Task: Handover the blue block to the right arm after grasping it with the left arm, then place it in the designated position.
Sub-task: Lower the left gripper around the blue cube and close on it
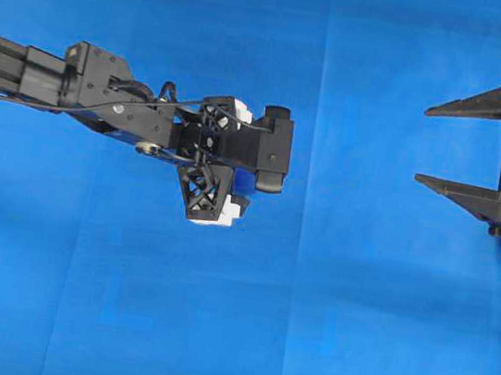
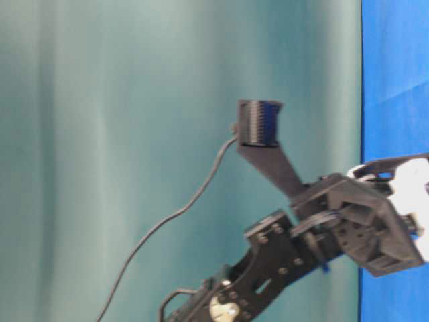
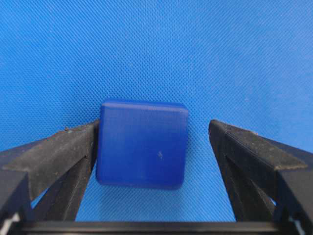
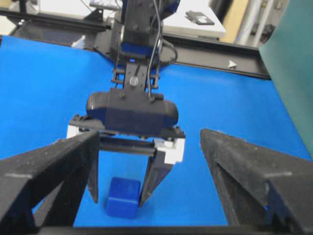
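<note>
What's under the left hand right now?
The blue block sits on the blue cloth between the left hand's open fingers. From overhead the hand covers most of the block, so only part of it can be seen there.

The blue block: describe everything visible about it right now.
The blue block is a small dark-blue cube with rounded edges and smooth, plastic-looking faces, darker than the bright blue cloth it sits flat on. A tiny speck marks its upper face. It lies between the fingers of the open left gripper: in the left wrist view one finger is at or against its side, the other stands clear with cloth showing between. It is not lifted. The overhead view shows only part of it, between the hand's parts.
</note>
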Controlling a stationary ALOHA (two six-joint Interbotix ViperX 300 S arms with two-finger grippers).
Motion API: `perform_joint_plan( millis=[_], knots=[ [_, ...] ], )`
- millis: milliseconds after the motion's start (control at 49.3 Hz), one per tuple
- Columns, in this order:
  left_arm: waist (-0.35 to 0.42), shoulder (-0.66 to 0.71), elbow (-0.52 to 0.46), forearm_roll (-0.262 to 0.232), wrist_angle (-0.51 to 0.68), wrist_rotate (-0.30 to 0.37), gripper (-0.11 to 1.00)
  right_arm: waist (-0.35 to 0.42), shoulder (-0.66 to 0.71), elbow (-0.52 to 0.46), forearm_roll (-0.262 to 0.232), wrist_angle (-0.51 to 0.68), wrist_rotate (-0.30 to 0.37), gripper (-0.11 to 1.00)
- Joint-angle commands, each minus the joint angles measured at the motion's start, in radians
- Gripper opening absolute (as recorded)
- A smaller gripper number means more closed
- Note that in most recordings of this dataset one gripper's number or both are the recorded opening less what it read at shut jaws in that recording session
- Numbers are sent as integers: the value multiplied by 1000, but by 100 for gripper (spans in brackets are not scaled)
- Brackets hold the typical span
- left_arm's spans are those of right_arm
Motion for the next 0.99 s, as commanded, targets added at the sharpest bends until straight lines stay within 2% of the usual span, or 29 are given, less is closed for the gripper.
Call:
perform_joint_plan(
  millis=[0, 426, 507, 608, 973],
  knots=[
    [2, -6, -11, 2, -18, 0, 91, -3, 8, -23, 3, -5, 0, 96],
    [17, -2, -12, 3, -20, -3, 89, -3, 14, -21, 3, -6, 0, 96],
    [28, -2, -11, 3, -20, -3, 76, -3, 15, -21, 3, -5, 0, 96],
    [38, -5, -5, 3, -20, 0, 48, -3, 14, -21, 3, -6, 0, 96],
    [37, -6, -5, 5, -20, 17, 48, -2, 14, -21, 3, -5, 0, 96]
  ],
)
